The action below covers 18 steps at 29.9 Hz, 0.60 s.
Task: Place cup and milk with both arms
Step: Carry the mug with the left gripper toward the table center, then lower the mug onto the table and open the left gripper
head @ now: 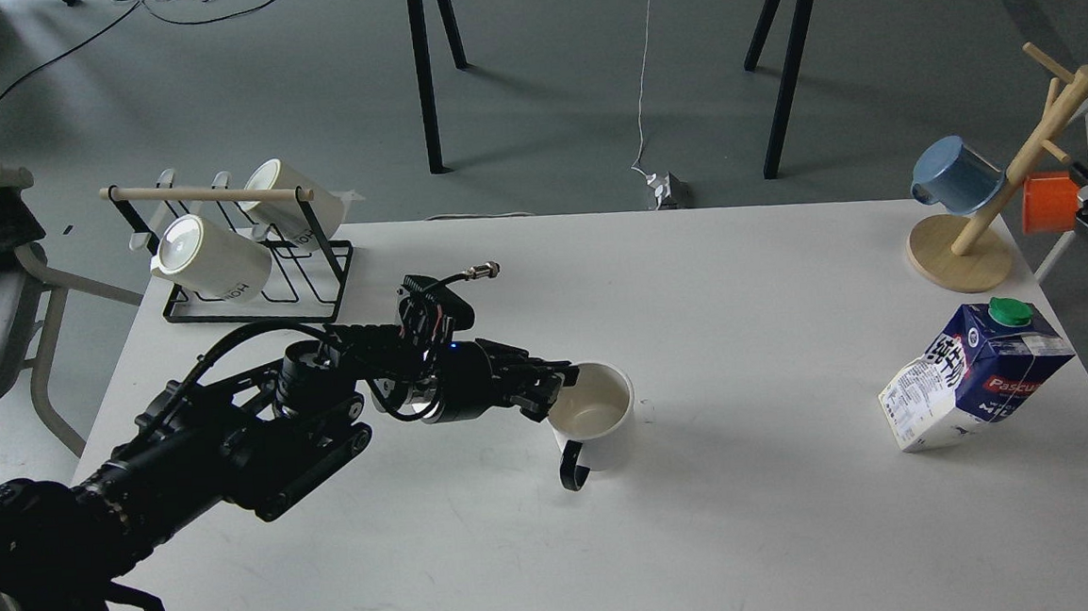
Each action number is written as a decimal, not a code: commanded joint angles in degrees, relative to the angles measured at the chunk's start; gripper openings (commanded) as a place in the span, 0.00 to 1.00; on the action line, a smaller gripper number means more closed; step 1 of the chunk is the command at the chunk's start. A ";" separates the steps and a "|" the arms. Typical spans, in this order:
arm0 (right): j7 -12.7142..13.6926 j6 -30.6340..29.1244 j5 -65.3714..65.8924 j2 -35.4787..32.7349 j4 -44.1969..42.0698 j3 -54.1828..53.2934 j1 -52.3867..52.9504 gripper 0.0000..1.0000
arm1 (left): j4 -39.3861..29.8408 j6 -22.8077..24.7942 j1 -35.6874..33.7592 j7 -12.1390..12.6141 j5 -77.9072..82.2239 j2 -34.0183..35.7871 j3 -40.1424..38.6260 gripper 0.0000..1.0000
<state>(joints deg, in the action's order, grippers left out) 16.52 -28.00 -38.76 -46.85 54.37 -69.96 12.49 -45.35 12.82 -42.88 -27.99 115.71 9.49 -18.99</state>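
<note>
The cup [600,420] stands upright on the white table [728,540], mouth open to the ceiling and its black loop handle turned toward the robot, directly ahead of the left tool [554,392], whose fingertips sit at the near-left part of the rim. The fingers are dark and bunched together in this view, so the tool is not wide, but it cannot be told whether it is shut or already pinching the wall of the cup; contact looks likely but is not certain. The step in hand appears to be taking or setting the cup by its rim. To do it well, one finger should go inside the wall and one outside, seated well below the lip rather than on its edge, and the closing should be square to the wall so the cup does not twist or skid across the smooth surface. Any lift ought to be straight up and level. Far to the tool's right, well apart from the cup, the milk [973,376] stands upright, flat on its base near the table's right border with its green cap uppermost; the right tool shows at the right edge, by the orange mug, so that carton waits for the other arm and may tip if nudged.
</note>
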 commanded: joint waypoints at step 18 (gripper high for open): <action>0.18 0.00 -0.18 -0.44 0.39 -0.79 0.08 0.98 | -10.10 11.77 0.69 -0.01 -14.35 10.71 -7.54 0.83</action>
<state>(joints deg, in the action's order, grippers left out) 16.60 -28.00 -38.76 -47.01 54.51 -70.35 12.58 -52.17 21.41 -42.17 -28.00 106.02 16.72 -23.97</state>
